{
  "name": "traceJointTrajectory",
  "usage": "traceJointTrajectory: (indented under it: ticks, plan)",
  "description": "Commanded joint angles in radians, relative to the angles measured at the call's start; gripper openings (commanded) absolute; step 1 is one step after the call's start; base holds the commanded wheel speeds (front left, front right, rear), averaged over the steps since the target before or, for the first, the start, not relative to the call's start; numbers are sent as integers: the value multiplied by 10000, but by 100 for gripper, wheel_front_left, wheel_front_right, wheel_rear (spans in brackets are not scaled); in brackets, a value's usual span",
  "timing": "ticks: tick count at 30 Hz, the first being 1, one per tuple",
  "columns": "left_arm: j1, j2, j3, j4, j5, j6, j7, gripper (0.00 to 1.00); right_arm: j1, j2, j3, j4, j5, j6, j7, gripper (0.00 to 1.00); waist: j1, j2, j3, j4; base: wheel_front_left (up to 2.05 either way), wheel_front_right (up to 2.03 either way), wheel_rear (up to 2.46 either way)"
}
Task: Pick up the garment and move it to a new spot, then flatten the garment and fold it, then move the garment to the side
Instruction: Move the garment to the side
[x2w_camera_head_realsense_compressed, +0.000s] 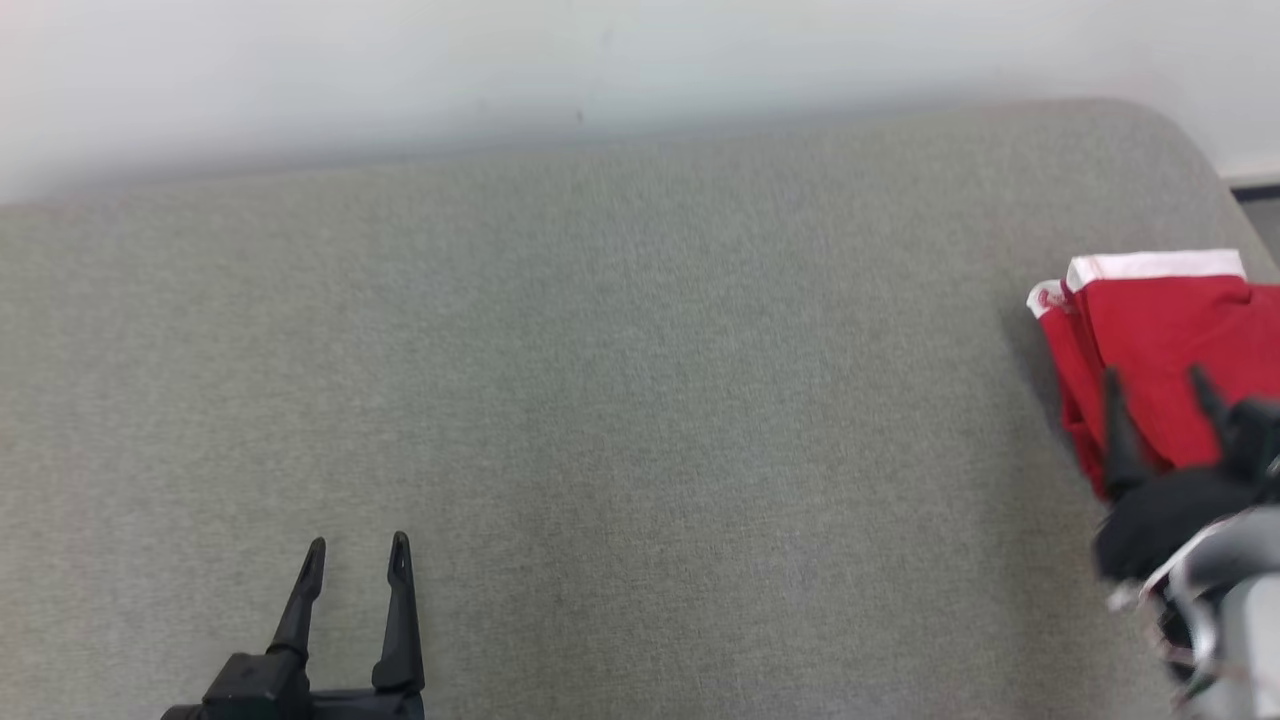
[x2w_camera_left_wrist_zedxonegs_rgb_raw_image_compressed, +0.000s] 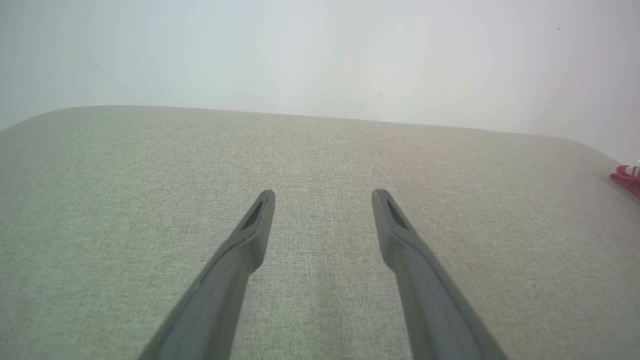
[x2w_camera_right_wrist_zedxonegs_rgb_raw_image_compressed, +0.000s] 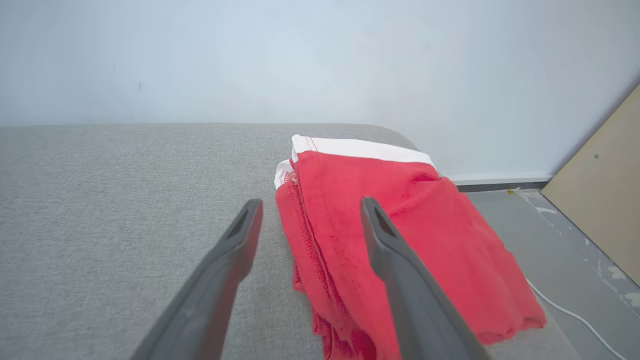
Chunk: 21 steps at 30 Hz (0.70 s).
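Note:
A red garment (x2w_camera_head_realsense_compressed: 1160, 340) with a white band lies folded at the right end of the grey cushioned surface (x2w_camera_head_realsense_compressed: 620, 400). The right wrist view shows the garment (x2w_camera_right_wrist_zedxonegs_rgb_raw_image_compressed: 400, 240) reaching the surface's right edge. My right gripper (x2w_camera_head_realsense_compressed: 1160, 385) is open just above the garment's near edge, holding nothing; its fingers (x2w_camera_right_wrist_zedxonegs_rgb_raw_image_compressed: 395, 260) straddle the left hem, one over the red cloth, one over bare grey fabric. My left gripper (x2w_camera_head_realsense_compressed: 355, 555) is open and empty at the lower left, far from the garment. A sliver of the garment (x2w_camera_left_wrist_zedxonegs_rgb_raw_image_compressed: 627, 177) appears at the right edge of the left wrist view.
A pale wall (x2w_camera_head_realsense_compressed: 600, 70) runs behind the surface. To the right, beyond the surface's rounded corner, are a grey floor (x2w_camera_right_wrist_zedxonegs_rgb_raw_image_compressed: 550, 250) with a white cable (x2w_camera_right_wrist_zedxonegs_rgb_raw_image_compressed: 575, 317) and a leaning tan board (x2w_camera_right_wrist_zedxonegs_rgb_raw_image_compressed: 605, 190).

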Motion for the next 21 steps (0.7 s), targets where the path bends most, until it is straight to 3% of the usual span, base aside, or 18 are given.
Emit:
traceJointTrajectory:
  ticks: [1,5,11,21]
  plan:
    - [169,-1,22,62,-178,-10,-27,100,486,393,90,-465,94,-30,-299,100,2,1,-621,235,0,0,0]
    - [279,-9,-38,94,-120,-69,-27,100,1334,822,462,-1087,199,-30,-714,100,2,1,-954,411,0,0,0]
    - [637,-12,-76,196,-384,221,-27,100,2448,1362,1094,-1507,703,-30,-1488,100,2,1,-1599,704,0,0,0]
    - [965,-11,-79,473,-1372,509,-26,100,3149,1880,1228,-592,21,-31,-2684,100,2,1,-2073,914,0,0,0]
